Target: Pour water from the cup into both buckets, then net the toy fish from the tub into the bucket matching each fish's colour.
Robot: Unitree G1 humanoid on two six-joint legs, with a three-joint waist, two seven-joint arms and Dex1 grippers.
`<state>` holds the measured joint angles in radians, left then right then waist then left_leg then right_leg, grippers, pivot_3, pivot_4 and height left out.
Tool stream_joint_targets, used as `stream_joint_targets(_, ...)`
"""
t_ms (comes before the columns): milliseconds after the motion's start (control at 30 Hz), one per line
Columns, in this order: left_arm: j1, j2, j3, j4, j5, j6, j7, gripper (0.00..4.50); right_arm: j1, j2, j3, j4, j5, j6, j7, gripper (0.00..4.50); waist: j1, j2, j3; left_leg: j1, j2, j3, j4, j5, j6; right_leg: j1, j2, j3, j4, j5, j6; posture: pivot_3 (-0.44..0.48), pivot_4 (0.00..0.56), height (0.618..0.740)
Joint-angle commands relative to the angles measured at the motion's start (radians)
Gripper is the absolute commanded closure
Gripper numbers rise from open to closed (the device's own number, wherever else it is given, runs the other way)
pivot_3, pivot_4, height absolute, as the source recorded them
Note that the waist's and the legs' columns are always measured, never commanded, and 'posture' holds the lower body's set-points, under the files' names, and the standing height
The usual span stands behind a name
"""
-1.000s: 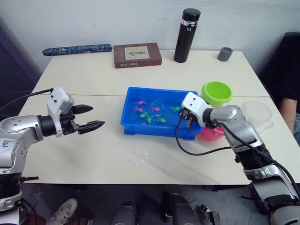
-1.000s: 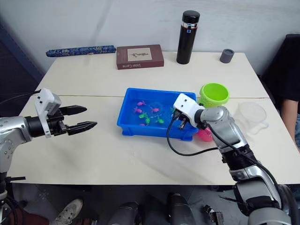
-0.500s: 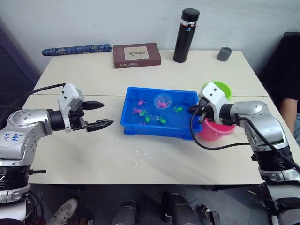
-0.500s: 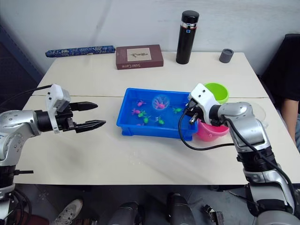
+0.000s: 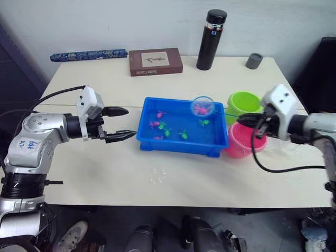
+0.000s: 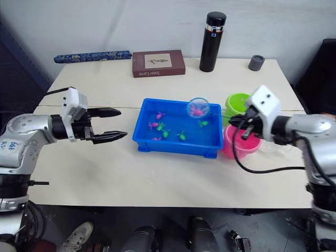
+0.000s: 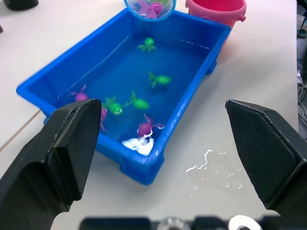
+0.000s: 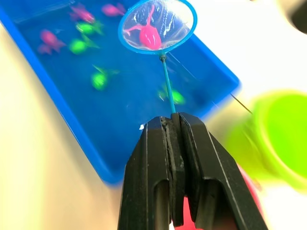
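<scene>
Lifting net (image 8: 157, 26) with a pink fish (image 8: 147, 34) clear of tub (image 5: 157, 143), now above its 2 o'clock corner. Right claw (image 8: 173, 125) clamped on the handle, pulled back over pink bucket (image 5: 239, 149). Next: tip it in. Left claw (image 5: 121, 124) wide, idle at 9 o'clock.

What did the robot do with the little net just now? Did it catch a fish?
Yes. The right gripper, shut on the net's stick, pulled back toward the pink bucket and lifted the net out of the tub's water. A pink fish now lies in it, above the tub. The left gripper moved closer to the tub, open. The buckets, tub and other fish stayed put.
</scene>
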<state>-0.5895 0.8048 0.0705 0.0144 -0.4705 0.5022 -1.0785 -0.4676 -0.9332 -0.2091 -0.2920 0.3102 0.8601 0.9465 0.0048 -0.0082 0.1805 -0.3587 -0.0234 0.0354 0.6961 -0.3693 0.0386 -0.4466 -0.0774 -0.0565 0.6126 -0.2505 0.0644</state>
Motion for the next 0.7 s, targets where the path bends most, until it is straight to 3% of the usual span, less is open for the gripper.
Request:
stream_joint_targets(33,-0.049,-0.015,-0.024,0.041,0.023,-0.044,-0.032,0.04,0.072,-0.057,-0.144,-0.096,0.045,0.021,0.003,4.5,0.002,0.0,0.0,0.0,0.0,0.0,0.0,0.0,0.0,0.0,0.0,0.0,0.0,0.0,0.0,0.0,0.15,0.74)
stream_joint_targets(400,-0.203,-0.101,-0.103,0.272,0.103,-0.165,-0.114,0.04,0.473,-0.046,-0.431,-0.288,-0.018,-0.015,-0.093,4.5,0.02,0.0,0.0,0.001,0.0,0.001,0.001,0.0,0.0,0.001,0.001,0.001,0.001,0.0,0.001,0.0,0.15,0.74)
stream_joint_targets(700,-0.303,-0.177,-0.133,0.442,0.168,-0.26,-0.173,0.04,0.697,0.028,-0.425,-0.338,-0.236,-0.282,-0.245,4.5,0.022,0.0,0.0,0.001,-0.001,0.001,0.002,0.001,0.001,0.002,0.002,0.001,0.001,0.001,0.003,0.0,0.15,0.74)
